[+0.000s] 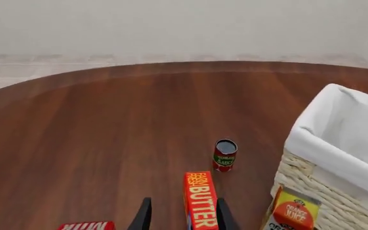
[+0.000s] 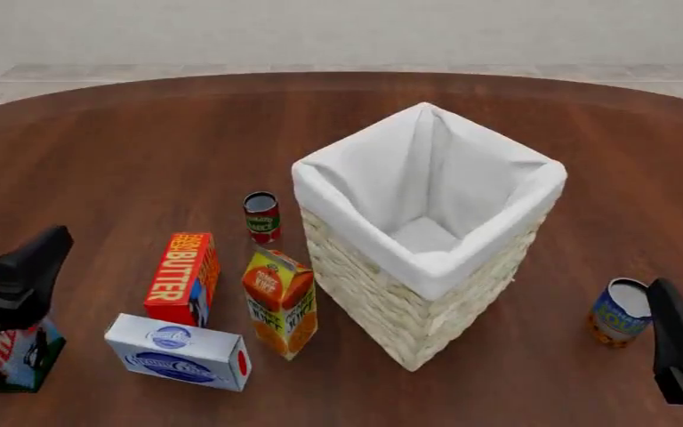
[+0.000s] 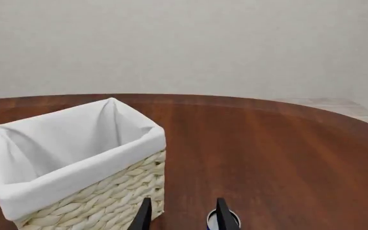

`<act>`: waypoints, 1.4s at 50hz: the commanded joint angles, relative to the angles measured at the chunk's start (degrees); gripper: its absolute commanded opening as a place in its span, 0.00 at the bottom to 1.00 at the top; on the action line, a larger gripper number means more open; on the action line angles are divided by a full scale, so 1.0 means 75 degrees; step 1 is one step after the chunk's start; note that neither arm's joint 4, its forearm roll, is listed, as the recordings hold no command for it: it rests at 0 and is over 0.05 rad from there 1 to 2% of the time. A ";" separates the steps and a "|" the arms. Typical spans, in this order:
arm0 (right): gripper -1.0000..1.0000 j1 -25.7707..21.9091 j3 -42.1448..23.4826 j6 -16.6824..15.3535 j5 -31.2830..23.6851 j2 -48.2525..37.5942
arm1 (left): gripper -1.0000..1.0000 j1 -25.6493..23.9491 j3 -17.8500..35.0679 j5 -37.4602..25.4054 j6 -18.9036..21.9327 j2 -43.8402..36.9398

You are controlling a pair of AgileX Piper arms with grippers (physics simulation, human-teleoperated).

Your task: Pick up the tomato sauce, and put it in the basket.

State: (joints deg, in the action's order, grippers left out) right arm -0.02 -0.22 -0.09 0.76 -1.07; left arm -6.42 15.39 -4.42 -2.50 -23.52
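Observation:
The tomato sauce [image 2: 261, 216] is a small red can with a green-and-white label, standing upright on the table just left of the basket [image 2: 372, 289]. It also shows in the left wrist view [image 1: 225, 155], beyond the butter box. The basket is tall pale wicker with a white cloth lining and looks empty. My left gripper [image 2: 7, 251] is open and empty at the table's near left, well short of the can. Its fingers [image 1: 144, 216] stand apart. My right gripper [image 3: 182, 218] is open and empty at the near right, on the basket's other side.
A red butter box [image 2: 182, 277], an orange juice carton [image 2: 280, 302] and a white-and-blue box [image 2: 179, 352] lie between my left gripper and the can. A milk carton [image 2: 7, 354] stands under the left arm. A blue-and-orange can [image 2: 618, 311] stands by the right gripper.

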 commanded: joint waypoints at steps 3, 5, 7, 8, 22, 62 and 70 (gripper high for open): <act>1.00 0.0001 -0.0001 0.0005 -0.0029 0.0029 | 1.00 -0.0306 0.1269 -0.0623 -0.0369 -0.1294; 1.00 0.0002 -0.0001 0.0004 -0.0028 0.0027 | 1.00 -0.0319 0.1495 -0.0666 -0.0422 -0.1452; 1.00 0.0002 -0.0001 0.0003 -0.0029 0.0030 | 1.00 -0.0315 0.1560 -0.0695 -0.0454 -0.1498; 1.00 0.0002 -0.0001 0.0005 -0.0029 0.0029 | 1.00 -0.0347 0.1665 -0.0748 -0.0501 -0.1621; 1.00 0.0002 -0.0001 0.0006 -0.0029 0.0029 | 1.00 -0.0656 0.2308 -0.1063 -0.0781 -0.2453; 1.00 0.0001 -0.0001 0.0003 -0.0030 0.0031 | 1.00 -0.1319 0.3519 -0.1137 -0.1193 -0.4648; 1.00 0.0000 -0.0001 0.0005 -0.0029 0.0030 | 1.00 -0.1493 0.3829 -0.1285 -0.1042 -0.4901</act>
State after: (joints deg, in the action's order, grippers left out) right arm -0.02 -0.22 -0.09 0.76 -1.06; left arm -16.01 41.55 -12.97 -11.10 -57.44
